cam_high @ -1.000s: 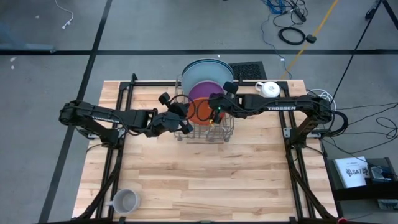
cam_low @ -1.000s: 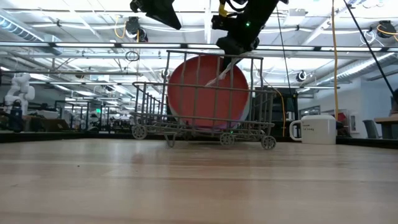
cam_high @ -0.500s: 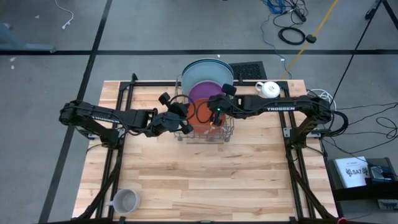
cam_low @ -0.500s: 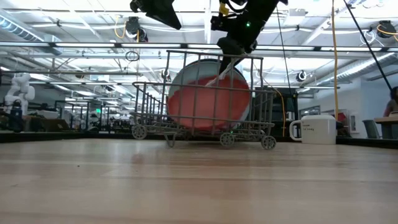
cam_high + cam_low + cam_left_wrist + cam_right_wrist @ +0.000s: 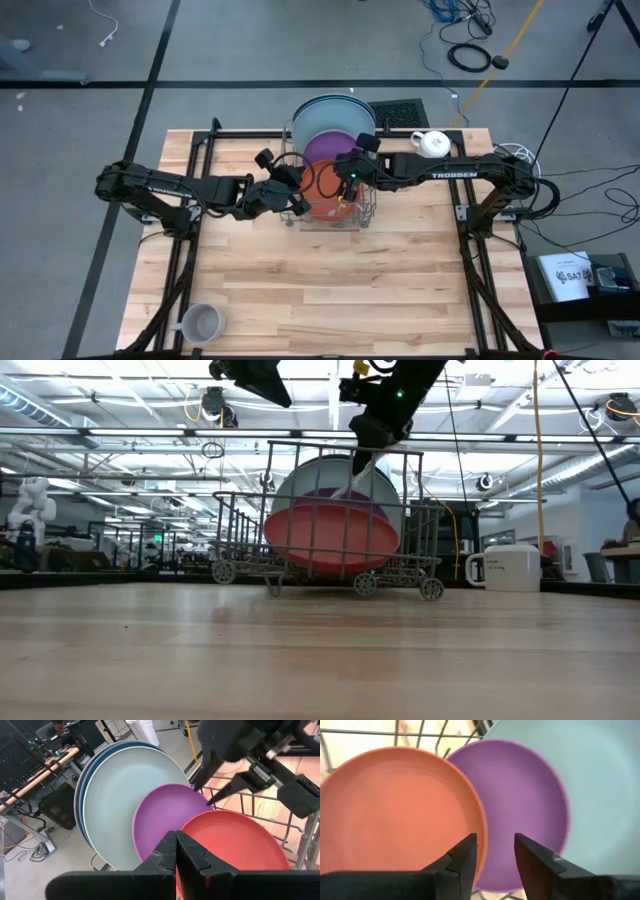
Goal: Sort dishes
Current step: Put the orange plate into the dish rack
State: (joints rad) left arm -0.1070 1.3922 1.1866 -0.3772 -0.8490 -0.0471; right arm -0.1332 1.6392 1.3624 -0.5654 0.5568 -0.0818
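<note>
A wire dish rack point(image 5: 365, 215) stands at the table's far middle. In it a large light blue plate point(image 5: 335, 120) and a purple plate point(image 5: 325, 150) stand on edge, and an orange plate point(image 5: 325, 205) lies aslant on the near side of the purple one, low between the wires point(image 5: 330, 535). My right gripper point(image 5: 495, 852) hangs open just above the orange plate's upper rim point(image 5: 482, 832), pointing down into the rack point(image 5: 355, 475). My left gripper point(image 5: 175, 845) is shut with nothing in it, and hovers at the rack's left side point(image 5: 292, 188).
A white mug point(image 5: 435, 143) stands right of the rack, just beyond my right arm. A grey mug point(image 5: 203, 323) sits near the front left corner. The rack's upright wires point(image 5: 415, 510) surround the plates. Bare wood lies between the rack and the near edge.
My right gripper has opened and let go of the orange plate. The plate, which stood upright and high in the rack, has dropped and tipped over to a slant, uncovering the purple and light blue plates behind it in the low view.
</note>
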